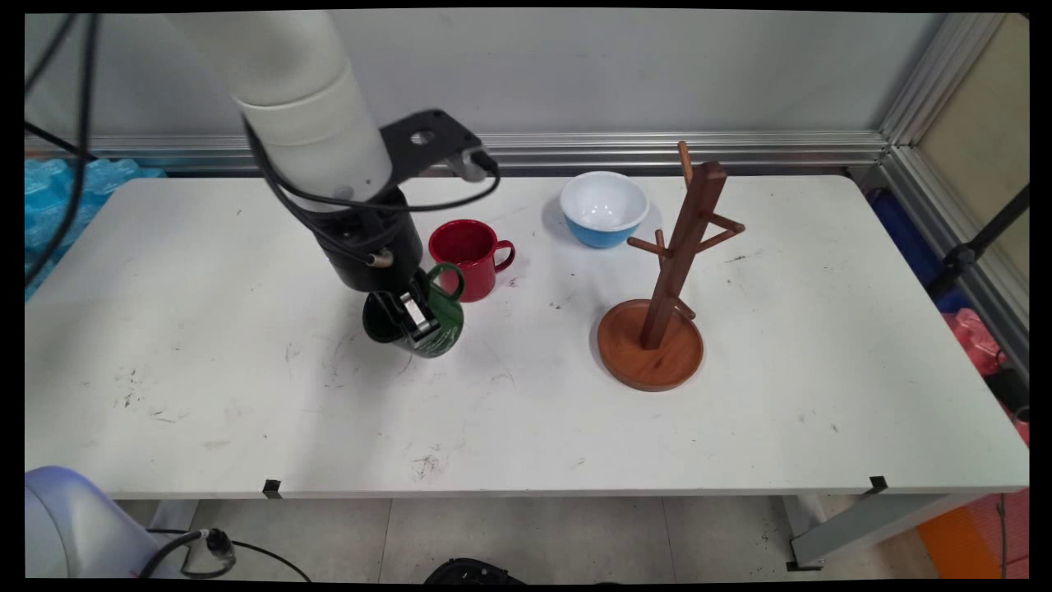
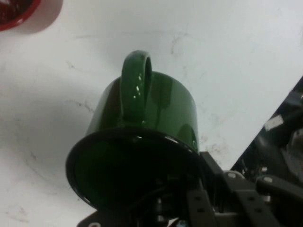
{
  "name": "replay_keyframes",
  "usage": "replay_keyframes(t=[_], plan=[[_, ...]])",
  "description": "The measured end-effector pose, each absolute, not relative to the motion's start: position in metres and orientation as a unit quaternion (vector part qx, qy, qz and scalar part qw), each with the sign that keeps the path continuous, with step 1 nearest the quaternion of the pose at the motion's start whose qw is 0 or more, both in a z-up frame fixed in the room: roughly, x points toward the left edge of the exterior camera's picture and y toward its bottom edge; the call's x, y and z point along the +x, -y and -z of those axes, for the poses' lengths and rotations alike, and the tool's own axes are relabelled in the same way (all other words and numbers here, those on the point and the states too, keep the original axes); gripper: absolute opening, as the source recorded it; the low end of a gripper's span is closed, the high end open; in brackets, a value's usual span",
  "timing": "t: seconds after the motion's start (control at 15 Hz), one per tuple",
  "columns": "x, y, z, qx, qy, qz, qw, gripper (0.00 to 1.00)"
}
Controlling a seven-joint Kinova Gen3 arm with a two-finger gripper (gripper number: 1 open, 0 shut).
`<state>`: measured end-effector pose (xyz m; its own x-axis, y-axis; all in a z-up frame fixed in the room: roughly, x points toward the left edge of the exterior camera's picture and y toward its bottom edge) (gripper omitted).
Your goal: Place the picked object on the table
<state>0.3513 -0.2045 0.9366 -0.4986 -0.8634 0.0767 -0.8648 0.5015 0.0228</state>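
Gripper (image 1: 417, 316) clamps glossy green mug (image 1: 440, 325) by its rim, tilted; red mug (image 1: 466, 256) just behind, bare white table (image 1: 246, 411) in front.

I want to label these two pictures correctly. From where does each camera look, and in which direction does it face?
Main view: stands above the table's near side, looks down across it to the wall; shows the white arm and gripper.
Hand view: sits on the hand, looks along the gripper at the green mug; black linkage shows at the bottom edge.
Shared: green mug, red mug, table.
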Motion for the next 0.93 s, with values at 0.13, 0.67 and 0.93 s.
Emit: replay_keyframes(t=[0.13, 0.67, 0.93], plan=[[0.350, 0.216, -0.925, 0.495, 0.869, 0.002, 0.020, 0.00], [0.336, 0.255, -0.888, 0.485, 0.874, 0.026, -0.030, 0.00], [0.325, 0.266, -0.876, 0.494, 0.867, 0.037, -0.052, 0.00]])
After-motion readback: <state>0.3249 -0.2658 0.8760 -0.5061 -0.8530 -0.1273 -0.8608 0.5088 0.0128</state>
